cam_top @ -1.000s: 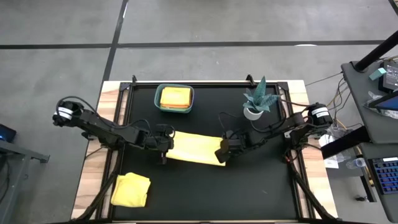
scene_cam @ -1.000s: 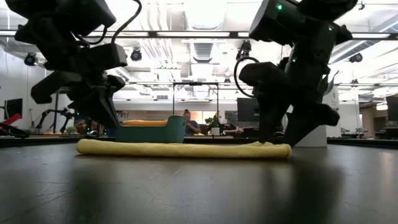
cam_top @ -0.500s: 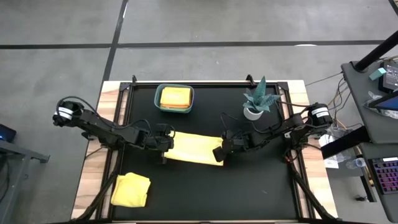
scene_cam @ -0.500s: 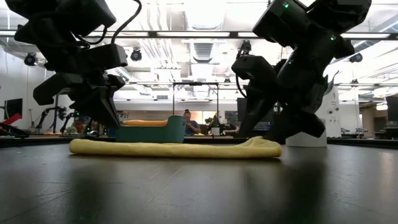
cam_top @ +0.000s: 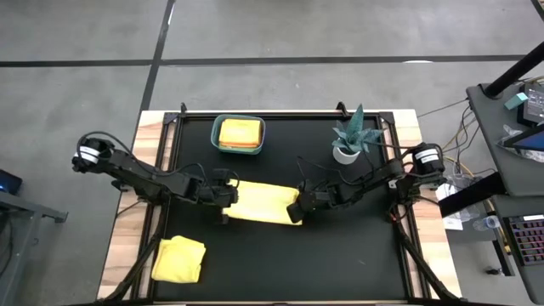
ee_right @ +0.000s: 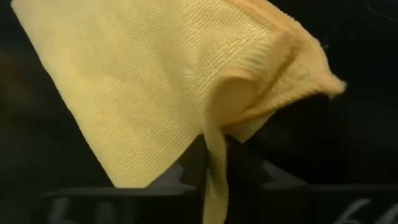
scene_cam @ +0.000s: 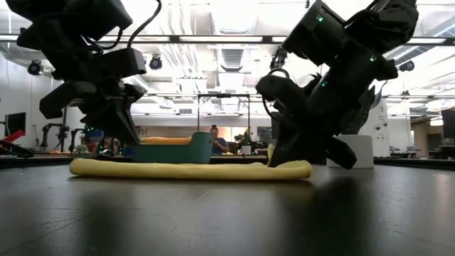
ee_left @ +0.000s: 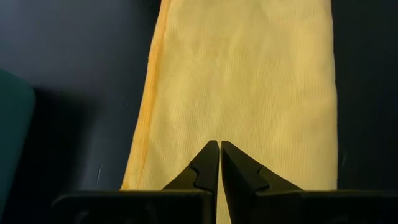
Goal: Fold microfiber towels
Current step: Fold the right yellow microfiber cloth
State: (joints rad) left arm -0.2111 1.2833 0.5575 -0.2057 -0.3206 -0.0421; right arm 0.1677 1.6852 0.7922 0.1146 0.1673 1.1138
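Note:
A yellow microfiber towel, folded into a long strip, lies flat across the middle of the black table. My left gripper is shut, with its tips just above the strip's left end. My right gripper is shut on the strip's right end, which is bunched up. A second yellow towel lies folded at the near left. Orange towels sit in the teal bin at the far side. My left gripper holds its shut fingertips just above the strip near its left end, slanting down from the table's left. The cloth under them lies flat on the table. My right gripper pinches a raised fold of the strip's right end between its two fingers, coming in at a slant from the table's right. The cloth bunches up at the fingers. The rest of the strip lies on the table.
A small potted plant stands at the far right, behind my right arm. The bin stands just beyond the strip. Bare black table shows along the near edge to the right of the folded towel.
My right gripper has sunk onto the strip's right end, tipped, moved toward the table's left and shut on the cloth. The right end has bunched up, and the strip has slid a little to the left.

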